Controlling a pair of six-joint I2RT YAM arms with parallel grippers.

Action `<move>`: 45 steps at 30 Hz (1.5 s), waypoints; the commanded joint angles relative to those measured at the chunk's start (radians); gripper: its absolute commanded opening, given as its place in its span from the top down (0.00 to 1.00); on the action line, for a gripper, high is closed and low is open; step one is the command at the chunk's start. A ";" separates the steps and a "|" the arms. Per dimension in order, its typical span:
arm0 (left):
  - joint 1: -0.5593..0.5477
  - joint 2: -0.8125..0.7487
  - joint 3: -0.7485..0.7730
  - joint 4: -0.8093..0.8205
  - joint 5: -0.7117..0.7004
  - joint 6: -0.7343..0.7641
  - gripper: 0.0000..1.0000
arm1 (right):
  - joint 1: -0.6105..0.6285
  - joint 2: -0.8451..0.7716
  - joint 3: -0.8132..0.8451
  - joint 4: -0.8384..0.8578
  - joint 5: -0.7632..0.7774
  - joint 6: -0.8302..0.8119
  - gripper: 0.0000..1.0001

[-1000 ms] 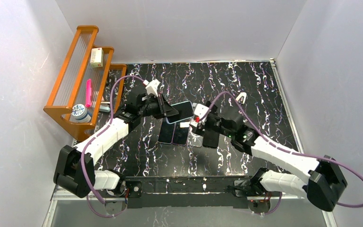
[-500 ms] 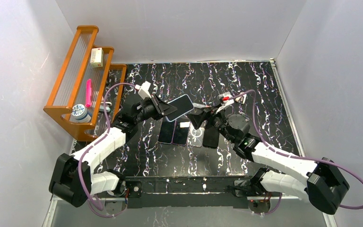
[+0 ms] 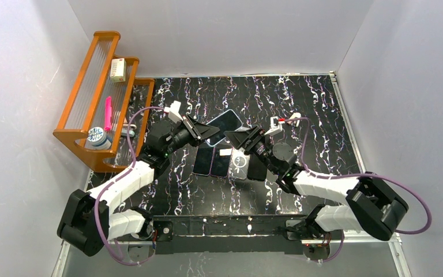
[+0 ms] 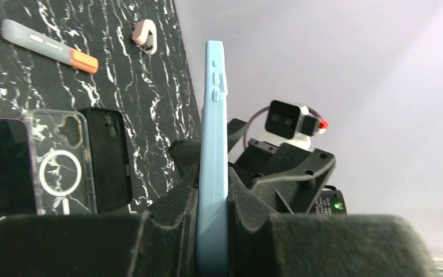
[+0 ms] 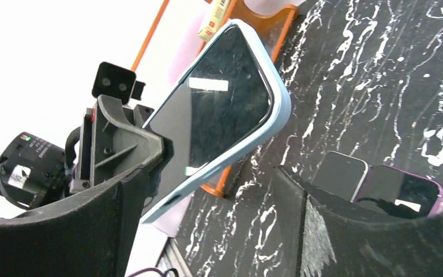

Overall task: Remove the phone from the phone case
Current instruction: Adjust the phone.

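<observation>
left gripper (image 4: 212, 193) clamped on pale-blue rubbery phone case (image 4: 213, 133), black-screened phone (image 5: 219, 121) inside, aloft over black marbled table (image 3: 323, 115) | right gripper (image 5: 210, 196) spread wide, empty | risk: end-only clamp, case may twist or drop when pried

Left gripper (image 4: 212, 199) pinched a light blue silicone phone case (image 4: 213, 144) edge-on; a clear plastic case (image 4: 57, 167) lay beside a black case (image 4: 108, 158).

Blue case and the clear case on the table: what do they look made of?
Blue case: matte, no glare, moulded button bumps; probably silicone or soft plastic. Clear case: glossy transparent plastic, the table veins show through it; hard or flexible, cannot tell.
</observation>
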 commanded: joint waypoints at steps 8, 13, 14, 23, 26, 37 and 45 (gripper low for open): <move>-0.045 -0.052 -0.002 0.141 -0.003 -0.022 1.00 | -0.014 0.112 0.002 0.410 -0.016 0.091 0.48; -0.040 -0.031 -0.014 0.118 0.026 0.033 0.92 | -0.038 0.110 -0.018 0.465 -0.097 0.049 0.89; -0.034 -0.028 -0.011 0.106 0.032 0.050 0.88 | -0.046 0.102 -0.023 0.464 -0.113 0.046 0.96; 0.027 -0.036 0.126 -0.224 0.082 0.365 0.41 | -0.120 -0.079 -0.027 0.204 -0.274 -0.134 0.99; 0.029 -0.026 0.187 -0.319 0.097 0.470 0.33 | -0.149 -0.144 -0.020 0.097 -0.305 -0.191 0.99; 0.030 0.085 0.286 -0.290 0.375 0.537 0.35 | -0.217 -0.110 0.112 -0.007 -0.677 -0.234 0.99; 0.030 0.096 0.293 -0.273 0.472 0.532 0.47 | -0.217 0.008 0.247 -0.057 -0.867 -0.252 0.99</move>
